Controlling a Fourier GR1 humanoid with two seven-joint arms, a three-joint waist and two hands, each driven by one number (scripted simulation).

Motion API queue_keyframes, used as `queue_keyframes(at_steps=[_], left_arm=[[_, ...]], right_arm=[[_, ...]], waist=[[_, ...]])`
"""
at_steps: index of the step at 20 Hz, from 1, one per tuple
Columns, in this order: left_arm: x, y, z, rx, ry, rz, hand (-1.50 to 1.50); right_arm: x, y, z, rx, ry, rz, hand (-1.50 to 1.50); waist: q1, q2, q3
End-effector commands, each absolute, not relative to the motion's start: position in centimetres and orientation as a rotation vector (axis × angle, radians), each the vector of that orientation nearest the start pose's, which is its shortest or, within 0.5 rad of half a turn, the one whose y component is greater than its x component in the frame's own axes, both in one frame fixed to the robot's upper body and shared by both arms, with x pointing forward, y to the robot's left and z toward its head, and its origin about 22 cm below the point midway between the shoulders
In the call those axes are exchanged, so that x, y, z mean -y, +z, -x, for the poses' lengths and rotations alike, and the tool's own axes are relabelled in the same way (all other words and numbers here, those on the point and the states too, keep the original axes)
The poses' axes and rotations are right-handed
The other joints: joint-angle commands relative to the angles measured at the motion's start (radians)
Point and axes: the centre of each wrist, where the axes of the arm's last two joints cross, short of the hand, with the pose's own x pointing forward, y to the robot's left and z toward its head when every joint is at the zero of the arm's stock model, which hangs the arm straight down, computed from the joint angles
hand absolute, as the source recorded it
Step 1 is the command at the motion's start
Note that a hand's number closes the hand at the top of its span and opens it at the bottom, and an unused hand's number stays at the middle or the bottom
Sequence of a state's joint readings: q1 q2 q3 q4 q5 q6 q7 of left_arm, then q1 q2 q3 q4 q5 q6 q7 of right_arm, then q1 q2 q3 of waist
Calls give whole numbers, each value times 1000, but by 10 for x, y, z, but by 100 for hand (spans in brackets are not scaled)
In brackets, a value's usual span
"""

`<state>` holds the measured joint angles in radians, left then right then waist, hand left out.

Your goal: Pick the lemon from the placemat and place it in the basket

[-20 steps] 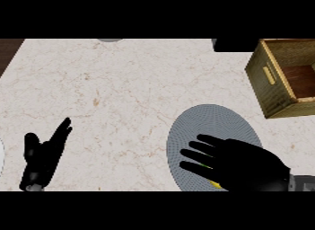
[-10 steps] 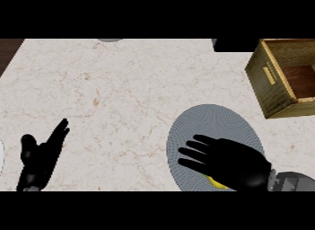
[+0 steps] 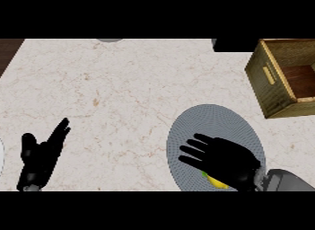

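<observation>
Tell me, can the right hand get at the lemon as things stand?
Probably yes: the right hand lies spread directly over the lemon on the grey placemat, with nothing between them. Its fingers are not yet curled round it.

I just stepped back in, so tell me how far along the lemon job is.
Early stage, nothing delivered yet. The lemon lies on the grey placemat, mostly hidden under the right hand, whose fingers are spread over it rather than curled round it. The left hand rests open at the lower left. Grasping, lifting and carrying to the wooden basket at upper right remain.
</observation>
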<state>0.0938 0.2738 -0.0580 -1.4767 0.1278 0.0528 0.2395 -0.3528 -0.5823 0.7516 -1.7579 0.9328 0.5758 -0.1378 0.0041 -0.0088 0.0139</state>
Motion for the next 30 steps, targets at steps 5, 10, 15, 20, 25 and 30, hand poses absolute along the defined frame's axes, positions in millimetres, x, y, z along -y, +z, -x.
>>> queue_keyframes(at_steps=[5, 10, 15, 20, 25, 30], left_arm=[[-306, -56, -190, 1000, -28, -161, 0], [-285, -47, -196, 1016, -46, -155, 0], [-295, -52, -192, 1007, -44, -162, 0], [-297, -55, -195, 1015, -30, -144, 0], [-301, -60, -200, 1022, -31, -155, 0], [-305, -51, -189, 1004, -5, -176, 0]], right_arm=[[169, 68, -238, 1268, 2254, 285, -150], [165, 55, -249, 1253, 2252, 306, -150], [174, 37, -242, 1272, 2314, 301, 150], [157, 34, -249, 1410, 2348, 369, 150], [171, 18, -243, 1406, 2373, 369, 150], [182, 46, -252, 1326, 1997, 577, 150]], waist=[[-2, 9, -14], [2, 10, -14], [0, 9, -14], [4, 11, -14], [-4, 11, -14], [-47, 2, -15]])
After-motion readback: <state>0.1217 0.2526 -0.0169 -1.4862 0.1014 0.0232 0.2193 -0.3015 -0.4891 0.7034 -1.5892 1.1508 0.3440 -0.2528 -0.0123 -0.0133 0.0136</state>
